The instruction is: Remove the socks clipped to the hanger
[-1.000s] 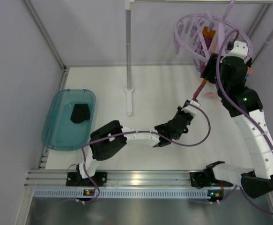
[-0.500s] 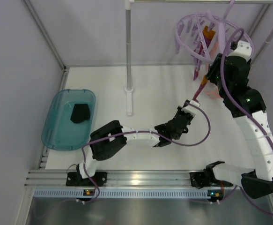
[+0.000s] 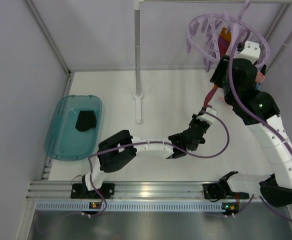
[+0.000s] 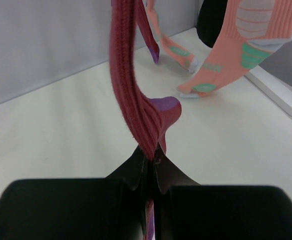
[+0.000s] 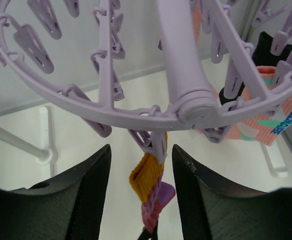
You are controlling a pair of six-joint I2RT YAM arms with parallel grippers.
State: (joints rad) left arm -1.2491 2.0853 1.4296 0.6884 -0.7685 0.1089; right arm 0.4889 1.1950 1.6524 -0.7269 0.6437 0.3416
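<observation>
The left end effector [image 4: 150, 165] is clamped on the lower end of the red sock [image 4: 130, 95], which is limp and light. The right end effector [image 5: 141, 200], spread apart, flanks its cuff under a peg [image 5: 155, 142] of the hanger [image 5: 105, 116]; the cuff is probably best pinched there.

blue lettering on salmon sock [image 5: 260, 125], rt wrist view, unreadable

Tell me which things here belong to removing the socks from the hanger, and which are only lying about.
Belong to the job:
- lilac hanger
- red sock, pinched in the left hand
- salmon sock
- right hand, open
- teal tub, with a black sock inside

Only lying about:
- white pole
</observation>
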